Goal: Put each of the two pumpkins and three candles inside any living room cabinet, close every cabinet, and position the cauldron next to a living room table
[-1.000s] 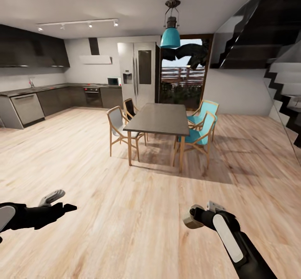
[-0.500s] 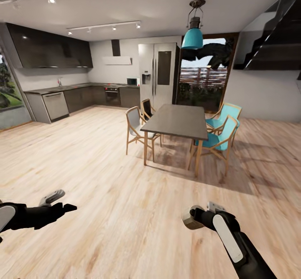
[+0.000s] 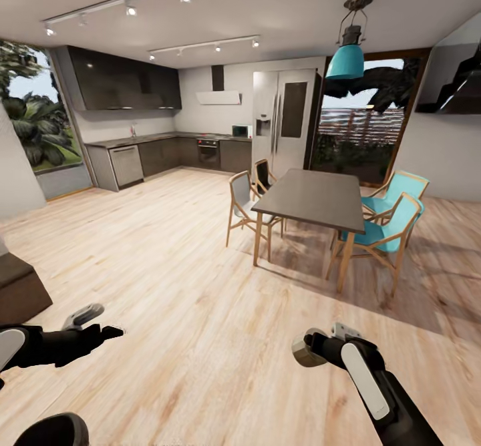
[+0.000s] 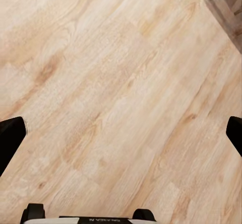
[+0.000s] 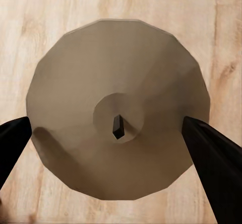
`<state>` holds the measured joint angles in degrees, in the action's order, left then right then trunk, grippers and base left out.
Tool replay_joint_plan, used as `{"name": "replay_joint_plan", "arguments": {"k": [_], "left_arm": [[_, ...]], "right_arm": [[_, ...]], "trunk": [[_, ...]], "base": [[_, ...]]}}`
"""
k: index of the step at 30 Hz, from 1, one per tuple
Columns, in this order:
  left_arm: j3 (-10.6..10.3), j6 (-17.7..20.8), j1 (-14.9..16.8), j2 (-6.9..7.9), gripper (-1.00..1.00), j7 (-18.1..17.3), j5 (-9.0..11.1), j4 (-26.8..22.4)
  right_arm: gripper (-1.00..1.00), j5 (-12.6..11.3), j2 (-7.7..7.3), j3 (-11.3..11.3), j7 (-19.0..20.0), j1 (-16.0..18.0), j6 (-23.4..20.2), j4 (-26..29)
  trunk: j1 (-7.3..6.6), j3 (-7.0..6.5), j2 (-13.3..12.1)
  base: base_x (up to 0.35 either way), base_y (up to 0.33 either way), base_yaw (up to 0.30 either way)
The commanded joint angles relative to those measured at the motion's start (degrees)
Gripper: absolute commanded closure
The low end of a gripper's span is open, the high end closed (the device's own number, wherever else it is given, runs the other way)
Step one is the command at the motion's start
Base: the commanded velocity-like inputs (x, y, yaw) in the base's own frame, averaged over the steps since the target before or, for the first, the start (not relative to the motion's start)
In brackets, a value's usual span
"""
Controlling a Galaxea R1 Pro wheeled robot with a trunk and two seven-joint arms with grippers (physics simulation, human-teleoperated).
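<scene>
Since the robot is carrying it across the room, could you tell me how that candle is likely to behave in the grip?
The candle is a short, smooth cylinder, so it probably stays stiff but could slip. Set on its side, it would likely roll.

Right gripper (image 3: 302, 348) clasps a candle (image 3: 304, 354) over wood floor (image 3: 167, 266) (dining table (image 3: 308, 199) beyond).

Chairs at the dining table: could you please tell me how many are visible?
4: two wooden chairs on the table's kitchen side, two teal chairs opposite. None seems hidden.
</scene>
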<state>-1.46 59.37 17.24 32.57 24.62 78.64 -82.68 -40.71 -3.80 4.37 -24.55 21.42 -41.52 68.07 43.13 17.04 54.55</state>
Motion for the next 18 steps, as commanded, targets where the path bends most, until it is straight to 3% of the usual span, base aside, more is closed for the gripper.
{"name": "replay_joint_plan", "arguments": {"k": [1, 18], "left_arm": [[-0.1, 0.0, 0.1, 0.04, -1.00, 0.6, 0.6, 0.0], [-0.1, 0.0, 0.1, -0.04, -1.00, 0.6, 0.6, 0.0]], "right_arm": [[1.00, -0.7, -0.07, 0.1, -0.6, 0.0, 0.0, 0.1], [1.00, -1.1, -0.07, 0.2, -0.4, 0.0, 0.0, 0.4]], "trunk": [[-0.22, -0.11, -0.4], [-3.95, -3.16, -7.2]], "base": [[0.000, 0.000, 0.281], [0.000, 0.000, 0.260]]}}
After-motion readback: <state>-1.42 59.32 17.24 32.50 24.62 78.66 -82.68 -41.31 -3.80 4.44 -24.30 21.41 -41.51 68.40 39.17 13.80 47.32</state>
